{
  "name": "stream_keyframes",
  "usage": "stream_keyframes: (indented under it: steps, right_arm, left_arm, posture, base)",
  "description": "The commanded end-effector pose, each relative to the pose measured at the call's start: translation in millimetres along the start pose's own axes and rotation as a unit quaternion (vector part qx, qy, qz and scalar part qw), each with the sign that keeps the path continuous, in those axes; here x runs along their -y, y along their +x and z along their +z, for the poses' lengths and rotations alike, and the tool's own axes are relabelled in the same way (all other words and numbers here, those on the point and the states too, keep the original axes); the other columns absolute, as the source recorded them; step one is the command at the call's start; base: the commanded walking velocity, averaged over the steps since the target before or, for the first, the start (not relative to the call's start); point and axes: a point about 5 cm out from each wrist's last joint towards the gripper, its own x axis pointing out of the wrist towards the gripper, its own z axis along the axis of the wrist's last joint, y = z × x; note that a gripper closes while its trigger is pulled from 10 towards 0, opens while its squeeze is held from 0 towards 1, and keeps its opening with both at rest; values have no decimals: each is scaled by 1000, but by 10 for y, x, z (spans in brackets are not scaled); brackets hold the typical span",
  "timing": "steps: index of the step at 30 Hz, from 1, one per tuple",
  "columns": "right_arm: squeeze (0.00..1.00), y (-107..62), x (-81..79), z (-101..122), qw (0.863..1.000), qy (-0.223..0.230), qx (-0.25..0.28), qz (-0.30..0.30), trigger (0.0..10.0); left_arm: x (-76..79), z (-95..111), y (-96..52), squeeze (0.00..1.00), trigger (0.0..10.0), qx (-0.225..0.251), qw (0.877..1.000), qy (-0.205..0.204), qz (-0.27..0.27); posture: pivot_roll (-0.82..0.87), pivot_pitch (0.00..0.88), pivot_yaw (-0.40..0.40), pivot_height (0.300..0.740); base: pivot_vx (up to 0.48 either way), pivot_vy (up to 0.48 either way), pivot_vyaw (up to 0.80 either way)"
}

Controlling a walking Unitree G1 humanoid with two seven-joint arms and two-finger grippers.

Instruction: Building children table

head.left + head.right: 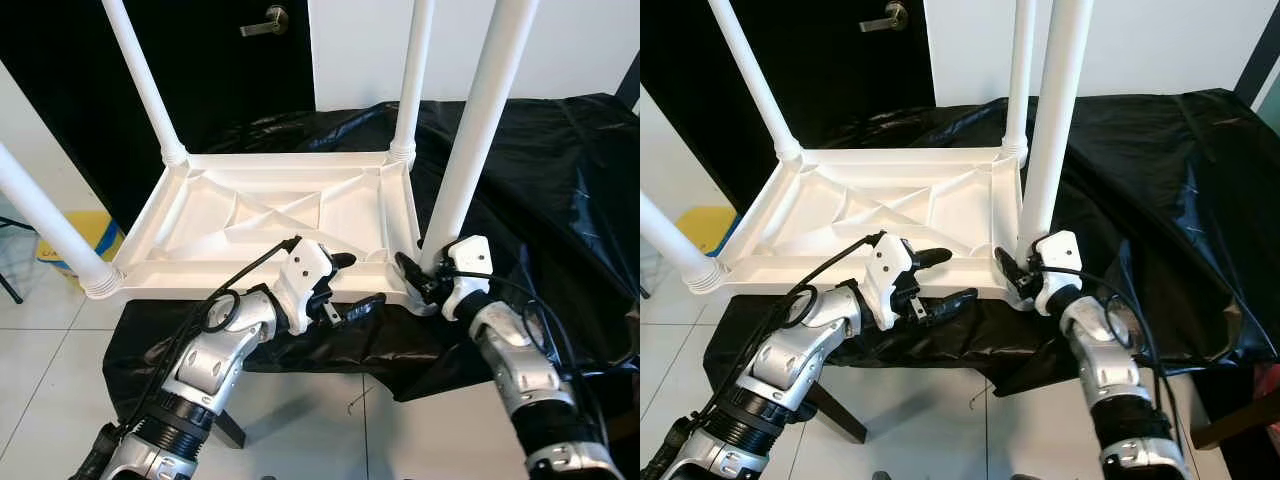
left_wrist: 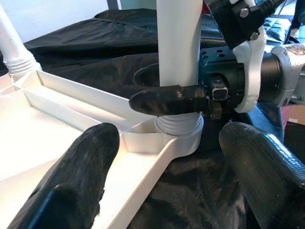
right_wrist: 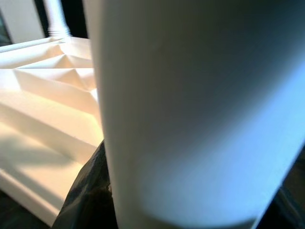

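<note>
Across the middle of the head view, a white plastic table top [image 1: 270,215] lies upside down on a surface draped in black sheeting [image 1: 560,180], ribbed underside facing up with diagonal braces crossing its shallow well. Four round white legs rise from its corner sockets: one at 11 o'clock [image 1: 143,80], one at 12 o'clock [image 1: 412,75], one leaning out at 9 o'clock [image 1: 45,225], and the thickest-looking, nearest leg [image 1: 478,130] at 1 o'clock, seated in a ringed collar at the top's near right corner.

At 4 o'clock, the right gripper [image 1: 420,275] reaches in at the base of that nearest leg; in the left wrist view its black fingers [image 2: 167,101] close around the leg just above the threaded collar [image 2: 178,128], one in front and one behind. The right wrist view is mostly the blurred white leg close up.

At 6 o'clock, the left gripper [image 1: 350,285] hovers at the top's near edge, fingers spread apart and grasping nothing, one finger over the white rim, the other below it against the sheeting.

A dark door with a metal lever handle [image 1: 265,20] stands at 11 o'clock behind, and a yellow object [image 1: 75,235] sits on the tiled floor at 9 o'clock.
</note>
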Motion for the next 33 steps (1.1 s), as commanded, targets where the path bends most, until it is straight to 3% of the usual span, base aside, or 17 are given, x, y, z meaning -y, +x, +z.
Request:
stream_keyframes:
  steps: [1,5,8,11,15,22,33]
  right_arm:
    - [0,-32,-30,-108,1000,5,-25,-12,10000]
    - [0,-40,-94,-148,996,17,-28,-78,10000]
    - [0,-40,-94,-148,996,17,-28,-78,10000]
    - [0,-25,-174,-198,992,39,-38,-116,10000]
    - [0,28,-261,-205,973,67,-42,-215,10000]
    - [0,46,-396,-173,969,82,-32,-231,10000]
    - [0,83,-432,-115,968,70,-24,-238,10000]
  left_arm:
    - [32,-12,-12,0,10000,-4,1000,3,-22]
    - [37,-16,-10,0,10000,-4,1000,2,-23]
    - [37,-16,-10,0,10000,-4,1000,2,-23]
    - [37,-15,-7,0,10000,-4,1000,2,-23]
    - [42,-10,1,0,10000,-3,1000,1,-23]
    - [32,-14,-16,0,10000,-3,1000,-1,-18]
    - [25,-11,-25,0,10000,-3,1000,1,-15]
  posture:
    - [-122,0,23,740]
    - [-124,0,24,740]
    - [-124,0,24,740]
    - [-125,2,25,740]
    - [-117,8,20,740]
    - [-114,10,20,740]
    - [-110,8,18,740]
  base:
    - [0,0,0]
    - [0,0,0]
    - [0,0,0]
    - [0,0,0]
    - [0,0,0]
    - [0,0,0]
    - [0,0,0]
